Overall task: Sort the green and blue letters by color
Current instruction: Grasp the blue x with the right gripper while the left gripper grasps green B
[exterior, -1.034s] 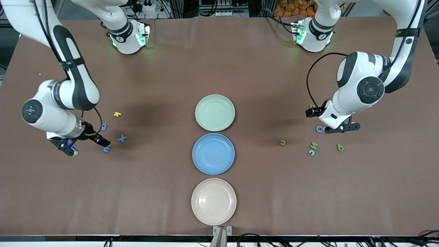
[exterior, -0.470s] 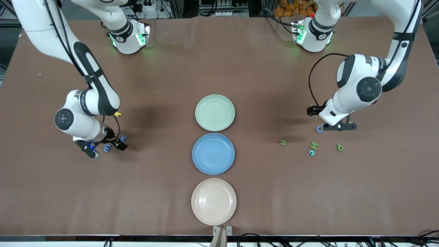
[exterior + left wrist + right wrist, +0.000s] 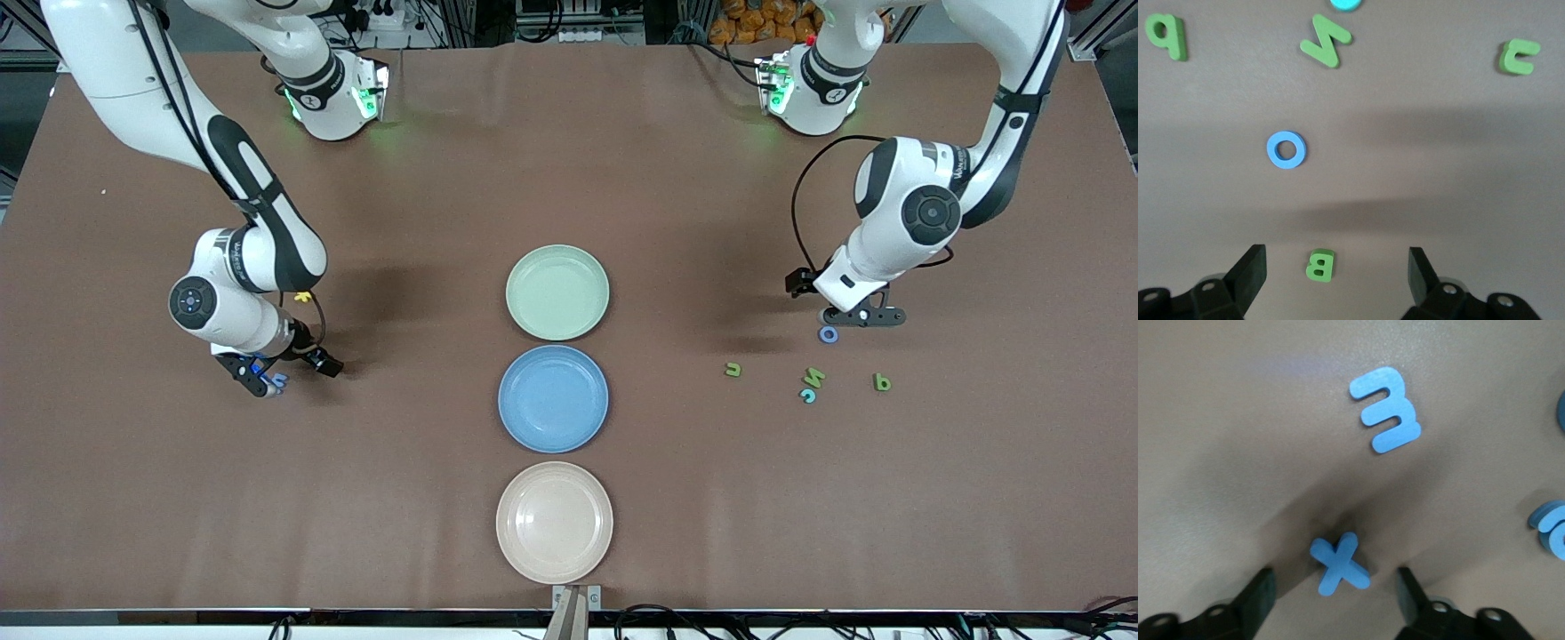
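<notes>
Right gripper sits low, jaws open around a blue X, beside a blue m. Three plates line the table's middle. Left gripper, jaws open, straddles a green B near a blue O

I note blue letters x and m, a green B, green, blue and cream plates.

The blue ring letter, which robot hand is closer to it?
Left. The left gripper hovers right beside the blue ring; the right gripper is at the table's right-arm end.
</notes>
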### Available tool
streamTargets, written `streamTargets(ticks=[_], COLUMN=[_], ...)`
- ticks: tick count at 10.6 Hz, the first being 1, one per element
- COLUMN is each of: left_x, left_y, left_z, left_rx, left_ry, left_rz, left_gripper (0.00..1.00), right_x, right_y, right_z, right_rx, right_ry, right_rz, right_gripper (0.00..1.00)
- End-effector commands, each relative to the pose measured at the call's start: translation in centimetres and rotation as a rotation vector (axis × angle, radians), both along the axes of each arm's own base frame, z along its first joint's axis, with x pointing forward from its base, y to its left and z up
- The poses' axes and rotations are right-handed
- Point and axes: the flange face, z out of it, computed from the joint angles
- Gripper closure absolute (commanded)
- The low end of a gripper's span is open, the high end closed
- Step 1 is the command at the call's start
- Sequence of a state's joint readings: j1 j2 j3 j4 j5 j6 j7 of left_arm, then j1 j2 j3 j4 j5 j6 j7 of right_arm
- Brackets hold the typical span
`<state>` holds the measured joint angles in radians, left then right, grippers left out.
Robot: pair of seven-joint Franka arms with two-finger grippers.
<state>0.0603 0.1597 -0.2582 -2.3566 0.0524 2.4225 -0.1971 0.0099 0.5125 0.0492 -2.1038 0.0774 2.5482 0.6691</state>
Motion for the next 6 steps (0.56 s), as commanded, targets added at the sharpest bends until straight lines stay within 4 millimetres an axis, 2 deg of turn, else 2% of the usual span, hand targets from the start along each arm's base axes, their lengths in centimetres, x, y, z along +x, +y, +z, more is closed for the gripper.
streamTargets(ticks=[1, 2, 4, 6], left_x=[-1.9, -2.1, -2.5, -3.3], left_y=[2.3, 3.1, 3.2, 3.0], left_z=[-1.5, -1.8, -2.2, -3.6], left_rx=[-0.009, -0.011, -0.011, -0.022], left_ry=[-0.062, -0.057, -0.053, -0.072], left_rz=[-0.065, -0.087, -0.101, -0.104], left_gripper=[0.12, 0.12, 0.22, 0.25], right_x=[-0.9, -0.9, -0.7, 0.2], right_y=[0.7, 0.7, 0.6, 1.0], right_z=[-0.2, -0.2, 0.0, 1.4], right_rx=[0.002, 0.002, 0.002, -0.003], right_ry=[0.008, 0.009, 0.003, -0.024], right_rz=[-0.005, 0.001, 0.003, 0.054], right_gripper=[0.87, 0.98, 1.00, 1.00])
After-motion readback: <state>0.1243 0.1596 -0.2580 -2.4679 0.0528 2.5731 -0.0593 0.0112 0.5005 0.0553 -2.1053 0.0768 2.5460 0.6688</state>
